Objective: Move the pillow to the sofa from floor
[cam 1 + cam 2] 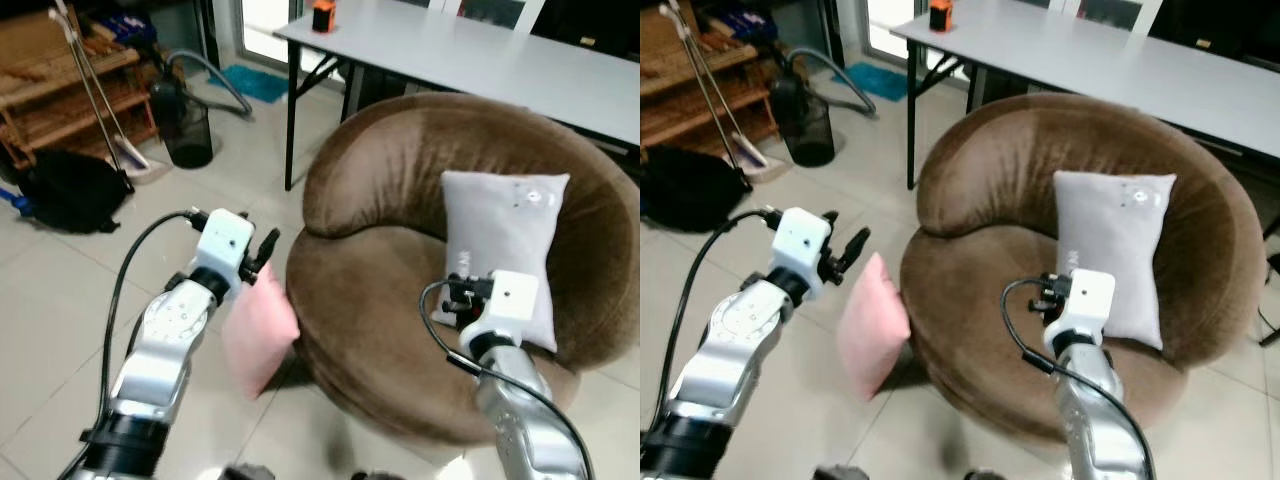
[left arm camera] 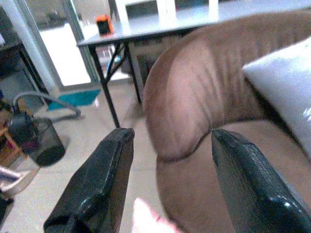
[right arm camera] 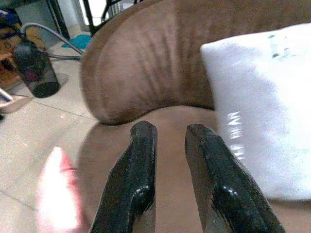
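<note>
Approach step: left end effector (image 1: 262, 252) spread wide, unladen, just above pink pillow (image 1: 258, 335); you next lower and clamp.

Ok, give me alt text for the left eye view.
A pink pillow leans upright against a round brown sofa, just below the open left gripper. A grey pillow sits on the sofa behind the right gripper.

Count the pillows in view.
2. A pink pillow stands on the floor against the sofa's front, below the left gripper. A grey pillow leans on the sofa's backrest. None seem hidden.
</note>
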`<state>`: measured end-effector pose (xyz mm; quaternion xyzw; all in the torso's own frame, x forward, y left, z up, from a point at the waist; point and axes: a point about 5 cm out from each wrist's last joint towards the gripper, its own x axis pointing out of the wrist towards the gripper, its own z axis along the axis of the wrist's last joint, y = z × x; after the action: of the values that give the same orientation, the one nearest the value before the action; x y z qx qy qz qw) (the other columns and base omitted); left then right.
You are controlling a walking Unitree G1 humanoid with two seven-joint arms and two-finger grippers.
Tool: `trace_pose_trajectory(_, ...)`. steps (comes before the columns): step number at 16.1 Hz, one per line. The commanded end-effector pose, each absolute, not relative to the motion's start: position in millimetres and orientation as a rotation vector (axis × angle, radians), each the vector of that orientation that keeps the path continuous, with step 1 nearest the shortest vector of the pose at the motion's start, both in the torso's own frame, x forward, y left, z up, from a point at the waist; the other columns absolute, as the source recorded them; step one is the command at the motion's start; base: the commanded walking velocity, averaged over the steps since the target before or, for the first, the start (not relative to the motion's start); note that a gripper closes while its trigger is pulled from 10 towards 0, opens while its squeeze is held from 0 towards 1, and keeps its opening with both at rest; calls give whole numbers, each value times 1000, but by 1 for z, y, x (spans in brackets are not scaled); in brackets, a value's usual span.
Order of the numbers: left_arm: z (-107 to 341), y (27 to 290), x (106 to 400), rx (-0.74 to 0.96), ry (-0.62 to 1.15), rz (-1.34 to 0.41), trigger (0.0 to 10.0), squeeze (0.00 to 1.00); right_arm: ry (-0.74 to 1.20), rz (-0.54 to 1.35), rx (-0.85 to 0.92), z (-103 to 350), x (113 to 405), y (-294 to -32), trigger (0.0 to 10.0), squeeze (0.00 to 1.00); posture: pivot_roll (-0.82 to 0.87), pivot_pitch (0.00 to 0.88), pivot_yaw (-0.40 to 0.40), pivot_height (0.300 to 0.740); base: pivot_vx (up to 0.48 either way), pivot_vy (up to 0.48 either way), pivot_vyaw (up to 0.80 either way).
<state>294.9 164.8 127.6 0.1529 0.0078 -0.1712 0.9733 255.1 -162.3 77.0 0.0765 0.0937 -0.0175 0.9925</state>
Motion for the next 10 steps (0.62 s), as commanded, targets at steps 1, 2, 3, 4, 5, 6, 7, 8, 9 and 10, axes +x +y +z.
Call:
trace_pose_trajectory(1,130,162,298,312,6,-350,10000,0,198,-44,156,77,254,-166,10000,0,94,50,-74,740,0,439,-800)
trace_pose_trajectory(2,131,162,299,313,6,-353,10000,0,201,-43,155,77,254,-166,10000,0,95,49,-68,740,0,439,-800)
trace_pose_trajectory(3,131,162,300,315,6,-357,10000,0,206,-45,155,78,254,-166,10000,0,97,50,-65,740,0,439,-800)
trace_pose_trajectory(4,131,162,300,317,6,-358,10000,0,211,-54,157,77,253,-167,10000,0,101,51,-60,740,0,442,-800)
trace_pose_trajectory(5,131,162,301,317,6,-359,10000,0,213,-60,158,76,252,-167,10000,0,105,51,-57,740,0,442,-800)
trace_pose_trajectory(6,131,163,300,319,8,-363,10000,0,214,-71,159,75,251,-168,10000,0,106,53,-53,740,0,442,-800)
trace_pose_trajectory(7,131,163,300,319,10,-365,10000,0,211,-77,162,75,250,-168,10000,0,106,53,-51,740,0,442,-800)
trace_pose_trajectory(8,131,163,300,319,14,-367,10000,0,208,-83,163,74,249,-169,10000,0,107,52,-50,740,0,442,0)
trace_pose_trajectory(9,130,163,300,318,16,-368,10000,0,206,-88,164,74,249,-170,10000,0,107,52,-50,740,0,439,0)
trace_pose_trajectory(10,129,161,299,313,22,-378,10000,0,199,-92,162,74,247,-170,10000,0,107,55,-42,740,0,439,0)
